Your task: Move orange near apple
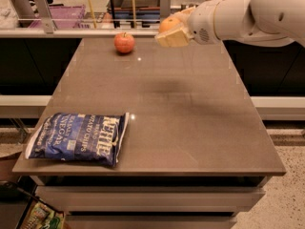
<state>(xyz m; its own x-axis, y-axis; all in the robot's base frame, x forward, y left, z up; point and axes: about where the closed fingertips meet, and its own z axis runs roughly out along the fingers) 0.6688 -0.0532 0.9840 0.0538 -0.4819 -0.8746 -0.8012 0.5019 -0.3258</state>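
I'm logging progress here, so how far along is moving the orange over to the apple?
Done: the pickup. The gripper holds the orange in the air, off the table.
In hand: the carry. The orange hangs over the table's far edge, to the right of the apple and apart from it.
Left: lower the orange onto the table beside the apple and let go.

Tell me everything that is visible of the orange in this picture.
The orange is round, smooth and yellow-orange, with no stem showing. Only its upper part is visible; the beige gripper is closed around it and covers the rest. The gripper holds it in the air over the far side of the table, to the right of the apple and apart from it.
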